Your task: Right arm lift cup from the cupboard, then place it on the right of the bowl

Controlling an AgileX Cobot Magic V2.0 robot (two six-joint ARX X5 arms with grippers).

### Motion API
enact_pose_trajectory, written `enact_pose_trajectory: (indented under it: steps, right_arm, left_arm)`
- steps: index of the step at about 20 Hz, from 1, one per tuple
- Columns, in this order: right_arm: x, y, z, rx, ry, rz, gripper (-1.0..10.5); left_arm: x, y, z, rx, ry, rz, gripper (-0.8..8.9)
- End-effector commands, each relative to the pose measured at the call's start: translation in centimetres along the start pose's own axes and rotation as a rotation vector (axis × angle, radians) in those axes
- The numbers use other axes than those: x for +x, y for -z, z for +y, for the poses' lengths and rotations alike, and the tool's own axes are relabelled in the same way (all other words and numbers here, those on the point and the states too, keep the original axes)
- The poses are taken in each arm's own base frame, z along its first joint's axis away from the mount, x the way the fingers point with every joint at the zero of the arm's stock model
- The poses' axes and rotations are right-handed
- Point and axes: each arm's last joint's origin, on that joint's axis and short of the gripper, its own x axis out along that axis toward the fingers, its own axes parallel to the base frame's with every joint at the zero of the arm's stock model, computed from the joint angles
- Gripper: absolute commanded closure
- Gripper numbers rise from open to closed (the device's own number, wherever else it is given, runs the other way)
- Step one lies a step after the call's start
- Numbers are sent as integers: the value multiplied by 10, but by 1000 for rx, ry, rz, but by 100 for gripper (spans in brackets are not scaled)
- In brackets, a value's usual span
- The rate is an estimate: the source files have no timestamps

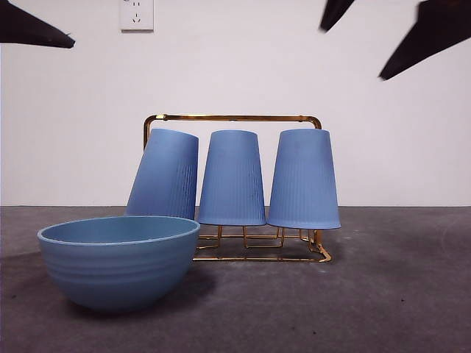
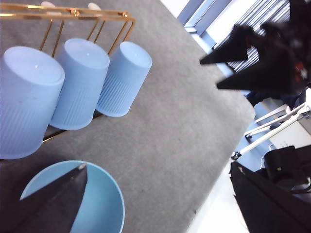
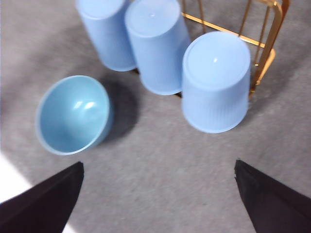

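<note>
Three ribbed light-blue cups stand upside down on the gold wire cupboard [image 1: 232, 117]: a left cup [image 1: 165, 176] that leans, a middle cup [image 1: 232, 178] and a right cup [image 1: 303, 180]. The wide blue bowl [image 1: 118, 261] sits on the table in front of the left cup. My right gripper [image 1: 353, 53] hangs open high above and to the right of the right cup, holding nothing. In the right wrist view the right gripper [image 3: 158, 164] is well short of the right cup [image 3: 216, 87] and the bowl [image 3: 73, 114]. My left gripper [image 2: 157, 165] is open above the bowl [image 2: 104, 194].
Only a black tip of the left arm [image 1: 37, 31] shows at the front view's top left corner. A white wall with a socket [image 1: 136, 15] stands behind the grey table [image 1: 383, 294]. The table's edge [image 2: 228, 145] shows in the left wrist view.
</note>
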Motion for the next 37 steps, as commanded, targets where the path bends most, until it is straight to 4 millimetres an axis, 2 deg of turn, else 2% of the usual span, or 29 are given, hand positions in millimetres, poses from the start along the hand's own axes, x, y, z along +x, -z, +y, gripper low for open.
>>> enact_pose_trajectory:
  steps: [1, 4, 8, 11, 15, 21, 31, 37]
  right_arm:
    - [12, -23, 4, -18, 37, 44, 449]
    - [26, -42, 5, -5, 82, 120, 450]
    - [54, -72, 2, 10, 202, 254, 449]
    - [75, -89, -2, 14, 226, 297, 449]
    - [100, -97, -8, 21, 230, 335, 450]
    - [129, -95, -17, 34, 242, 397, 453]
    - [129, -95, -17, 34, 265, 411, 725]
    - [113, -104, -11, 35, 264, 398, 728]
  left_arm:
    - [-1, -3, -2, 57, -7, 3, 345]
    - [-1, 0, -1, 67, -32, 22, 346]
    - [0, 4, -1, 82, -57, 57, 346]
    - [1, 5, -2, 91, -46, 63, 346]
    - [2, 5, -3, 93, -41, 66, 345]
    - [3, 5, -5, 99, -28, 74, 346]
    - [4, 6, -5, 95, -27, 81, 346]
    - [4, 6, -5, 96, -27, 81, 346]
